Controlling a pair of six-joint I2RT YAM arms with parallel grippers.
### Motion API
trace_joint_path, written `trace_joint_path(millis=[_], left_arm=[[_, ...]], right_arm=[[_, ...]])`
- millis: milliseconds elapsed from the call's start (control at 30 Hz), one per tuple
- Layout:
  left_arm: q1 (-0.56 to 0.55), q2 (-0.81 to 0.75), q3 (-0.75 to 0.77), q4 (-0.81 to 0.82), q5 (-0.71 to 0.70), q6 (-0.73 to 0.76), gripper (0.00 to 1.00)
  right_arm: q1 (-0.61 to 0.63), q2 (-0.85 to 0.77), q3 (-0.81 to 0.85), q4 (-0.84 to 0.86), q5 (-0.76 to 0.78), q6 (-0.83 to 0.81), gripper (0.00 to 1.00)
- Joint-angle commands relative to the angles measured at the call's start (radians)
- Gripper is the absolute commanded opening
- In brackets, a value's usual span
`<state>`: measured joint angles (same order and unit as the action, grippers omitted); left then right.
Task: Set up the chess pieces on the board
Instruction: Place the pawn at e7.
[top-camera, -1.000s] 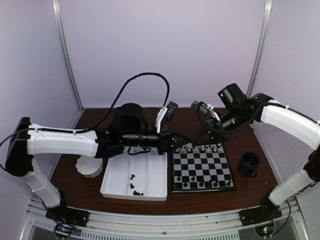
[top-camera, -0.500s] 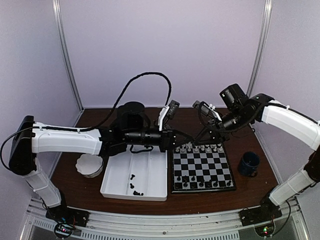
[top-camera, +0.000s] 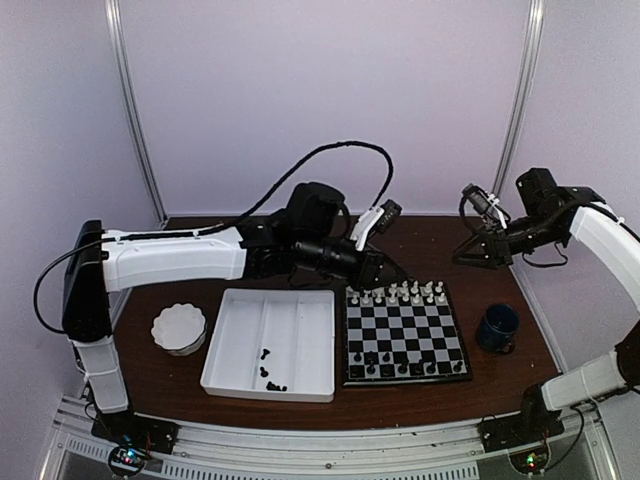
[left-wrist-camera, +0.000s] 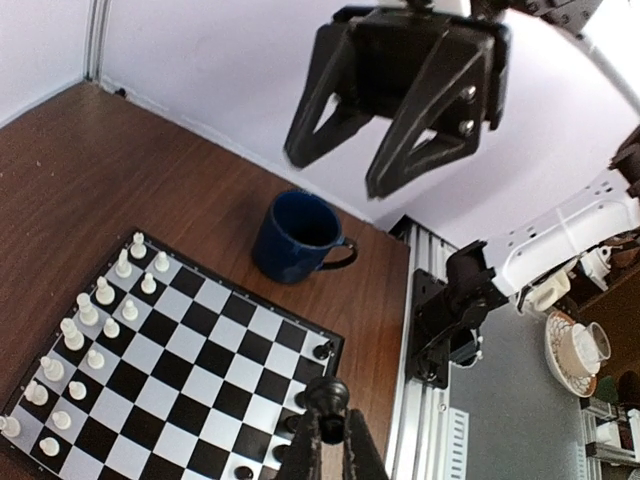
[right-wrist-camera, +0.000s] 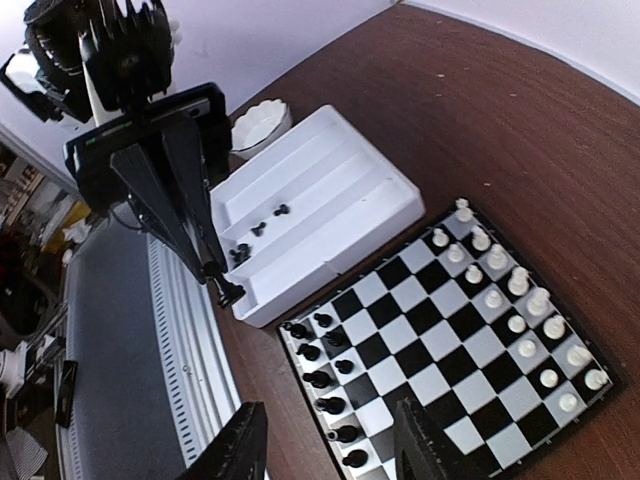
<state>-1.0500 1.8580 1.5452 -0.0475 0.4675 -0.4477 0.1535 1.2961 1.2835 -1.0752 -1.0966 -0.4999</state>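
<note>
The left gripper (right-wrist-camera: 216, 270) was shut tight on one black chess piece (left-wrist-camera: 328, 394), up in the air near the board (top-camera: 405, 338). The piece lay in line with the fingers, one end poking past their tips. The right gripper (right-wrist-camera: 330, 440) was wide open and held nothing.

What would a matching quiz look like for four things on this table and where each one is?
Things:
1. blue mug
2. scalloped bowl
3. divided tray
4. black chess piece

Places, seen from the top camera:
A. between the bowl and the chessboard
B. pinched at the tip of the left gripper
C. to the right of the chessboard
D. to the left of the tray

Pairs: 1-C, 2-D, 3-A, 4-B
</note>
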Motion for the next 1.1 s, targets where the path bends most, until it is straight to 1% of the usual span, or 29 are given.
trace_joint_path(millis=[0, 100, 200, 300, 400, 600, 800, 1067], left_arm=[[-0.007, 0.117, 0.147, -0.267, -0.021, 0.109, 0.00], [-0.021, 0.219, 0.303, -0.406, -0.042, 0.160, 0.00], [-0.038, 0.317, 0.435, -0.526, -0.063, 0.208, 0.00], [-0.055, 0.410, 0.540, -0.621, -0.104, 0.246, 0.00], [-0.073, 0.467, 0.614, -0.696, -0.136, 0.284, 0.00], [-0.103, 0.531, 0.679, -0.784, -0.166, 0.332, 0.00], [-0.118, 0.564, 0.688, -0.801, -0.176, 0.339, 0.00], [-0.124, 0.591, 0.699, -0.815, -0.224, 0.345, 0.00]], right_arm=[[-0.120, -0.096, -0.099, 0.001, 0.060, -0.022, 0.46], [-0.126, -0.173, -0.201, 0.112, 0.185, 0.043, 0.46], [-0.127, -0.248, -0.283, 0.210, 0.269, 0.086, 0.48], [-0.127, -0.286, -0.297, 0.228, 0.322, 0.086, 0.50], [-0.127, -0.285, -0.305, 0.231, 0.329, 0.084, 0.50], [-0.127, -0.279, -0.316, 0.242, 0.333, 0.080, 0.50], [-0.127, -0.280, -0.319, 0.244, 0.333, 0.075, 0.51], [-0.128, -0.283, -0.322, 0.244, 0.330, 0.074, 0.51]])
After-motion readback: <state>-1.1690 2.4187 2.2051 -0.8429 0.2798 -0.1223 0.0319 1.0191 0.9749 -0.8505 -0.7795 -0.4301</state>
